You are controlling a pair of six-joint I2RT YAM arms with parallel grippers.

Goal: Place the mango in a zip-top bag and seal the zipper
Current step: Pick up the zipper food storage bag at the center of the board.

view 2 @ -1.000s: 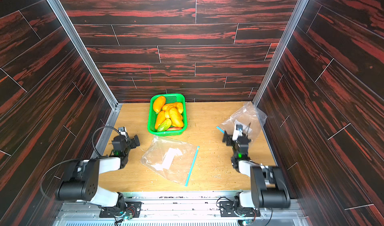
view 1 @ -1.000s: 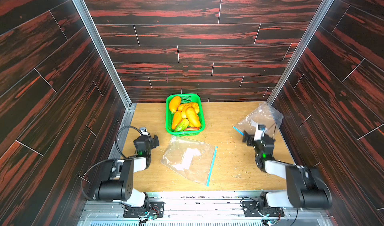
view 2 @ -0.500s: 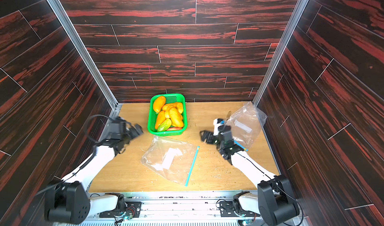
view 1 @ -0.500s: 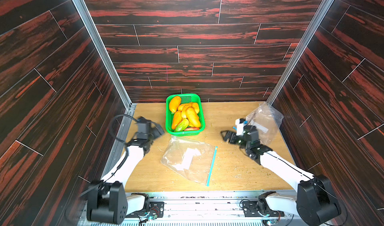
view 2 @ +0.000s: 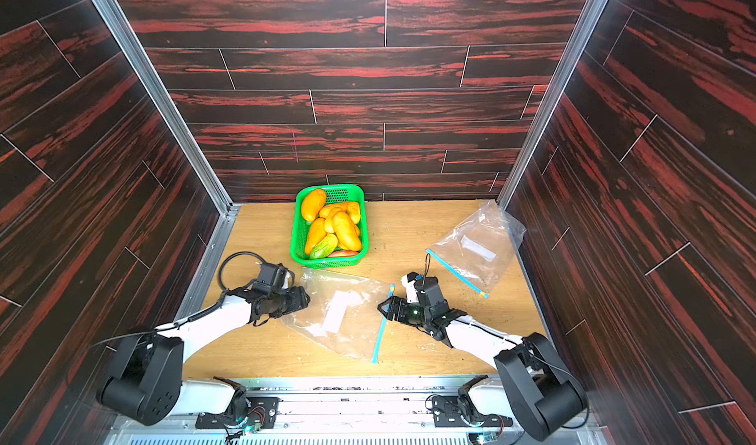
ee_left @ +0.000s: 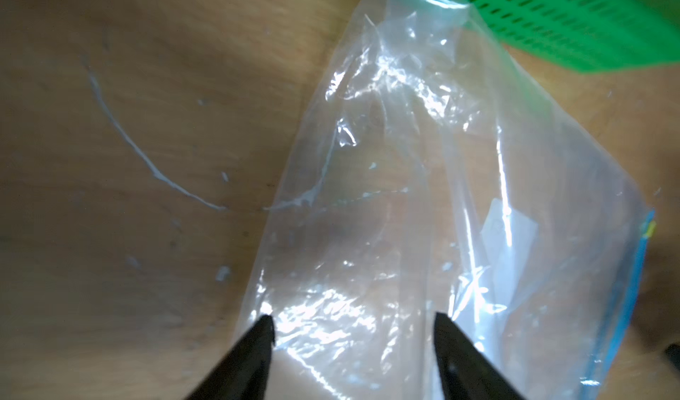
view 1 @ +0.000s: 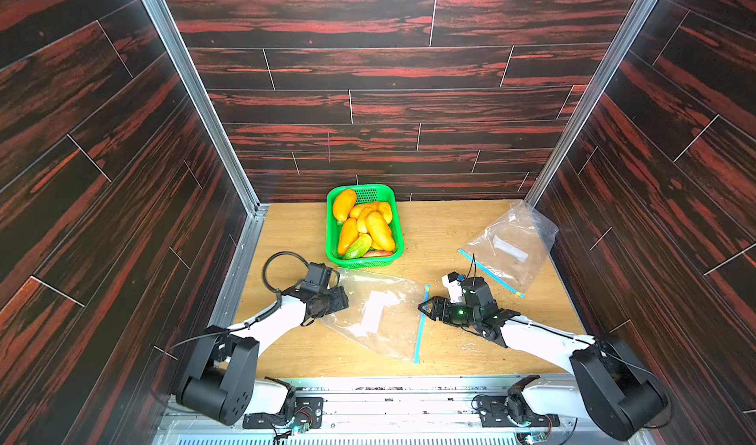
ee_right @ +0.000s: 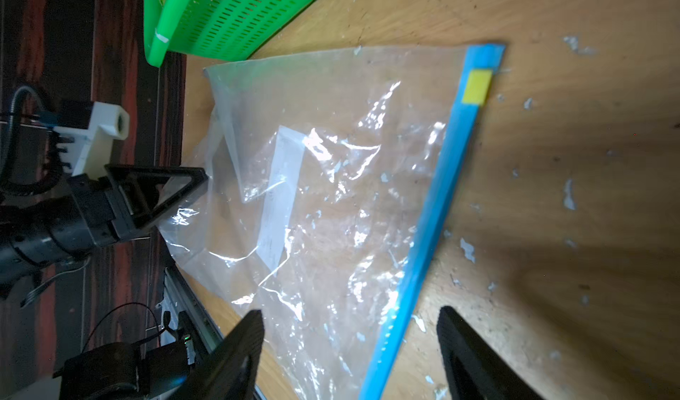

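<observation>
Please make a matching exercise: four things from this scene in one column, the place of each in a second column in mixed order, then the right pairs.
Things
1. mangoes
2. left gripper
3. right gripper
4. far bag

Places
a. at the blue zipper strip of the near bag
b. in the green basket
c. by the wall on the right arm's side
d. at the near bag's edge opposite its zipper

Pairs: 1-b; 2-d; 3-a; 4-c

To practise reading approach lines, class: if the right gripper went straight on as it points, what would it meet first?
The right gripper would probably meet the blue zipper strip of the nearer zip-top bag, lying just ahead of its open jaws; height above it is unclear.
</observation>
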